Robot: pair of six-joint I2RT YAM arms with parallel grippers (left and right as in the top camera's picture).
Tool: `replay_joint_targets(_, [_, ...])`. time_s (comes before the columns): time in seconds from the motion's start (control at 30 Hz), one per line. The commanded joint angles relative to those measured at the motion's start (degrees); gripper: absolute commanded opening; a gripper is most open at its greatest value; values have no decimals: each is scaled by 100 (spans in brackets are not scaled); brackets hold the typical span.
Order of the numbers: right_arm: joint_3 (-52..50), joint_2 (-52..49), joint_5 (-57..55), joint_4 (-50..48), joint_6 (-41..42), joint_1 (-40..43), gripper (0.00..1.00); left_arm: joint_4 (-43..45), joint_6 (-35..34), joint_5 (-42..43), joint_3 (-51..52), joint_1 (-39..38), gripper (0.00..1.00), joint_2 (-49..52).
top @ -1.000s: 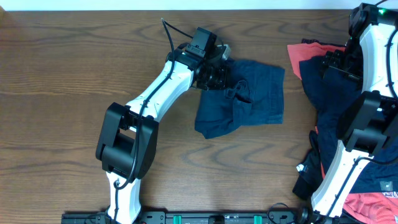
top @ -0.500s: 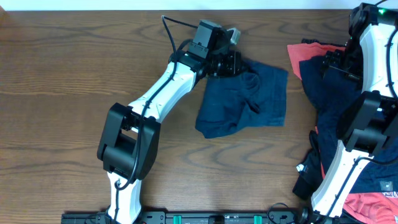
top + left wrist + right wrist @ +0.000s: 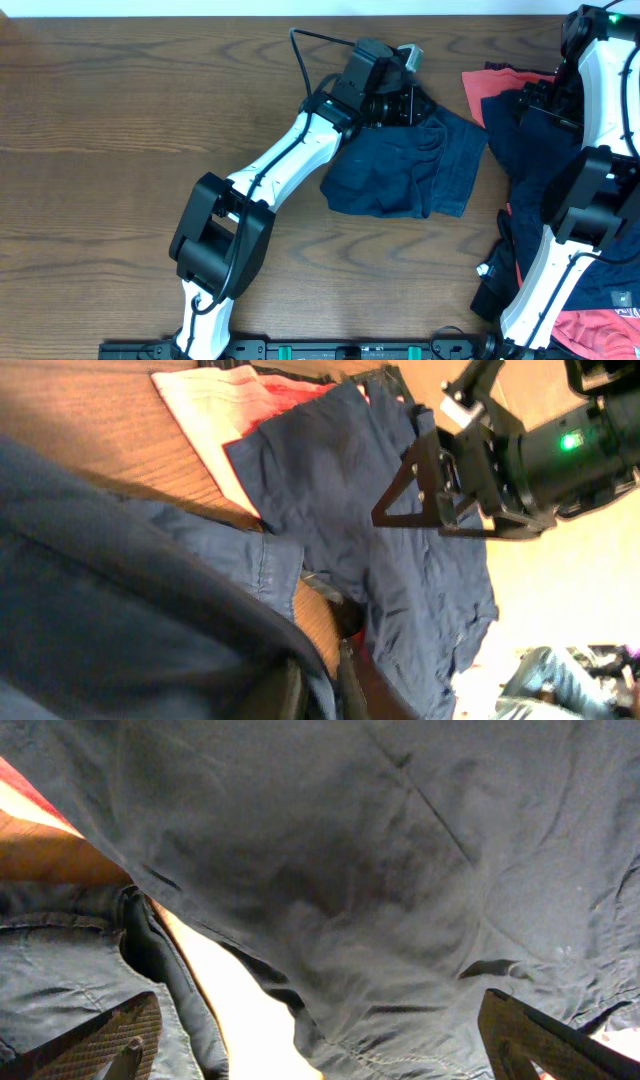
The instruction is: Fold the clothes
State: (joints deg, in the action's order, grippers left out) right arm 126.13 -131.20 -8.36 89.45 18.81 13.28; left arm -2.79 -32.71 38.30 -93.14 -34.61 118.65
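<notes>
One navy garment lies centre-right on the surface, beside the pile. Left claw narrow at its far edge, grip unclear; right claw wide. Snagged cloth could drag the fold apart.

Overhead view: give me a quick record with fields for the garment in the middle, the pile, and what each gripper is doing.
Middle: navy garment lying wrinkled on the table, not neatly folded
Pile: clothes pile, navy and coral-red, heaped at the right edge under the right arm
Left: left gripper at the navy garment's far edge, jaws close together with fabric at them; grip unclear
Right: right gripper open wide, over navy fabric of the pile
</notes>
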Motion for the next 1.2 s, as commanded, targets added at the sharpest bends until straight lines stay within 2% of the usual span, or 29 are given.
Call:
replay_joint_targets(0.0, [-33,63,28,2,-66,-20,99,31,-55,-295,0,-72,67,85])
replay_joint_targets(0.03, [-33,63,26,4,-66,-22,99,33,-37,-304,0,-96,81,94])
replay_joint_targets(0.27, [-33,63,26,15,-70,-22,99,-94,225,-407,2,-385,99,258])
replay_joint_targets(0.37, [-33,63,31,50,-109,-20,99,-651,291,-925,2,-256,99,271])
replay_joint_targets(0.53, [-33,63,90,15,-111,-20,99,-1126,575,-308,2,463,97,269])
replay_joint_targets(0.77, [-33,63,98,13,-111,-22,99,-1904,1333,-264,2,1279,97,313])
replay_joint_targets(0.97, [-33,63,131,61,-111,-24,99,-2028,1711,496,2,1397,97,693])
replay_joint_targets(1.17, [-33,63,129,173,-131,-26,99,-1902,2103,1698,2,1421,97,1285])
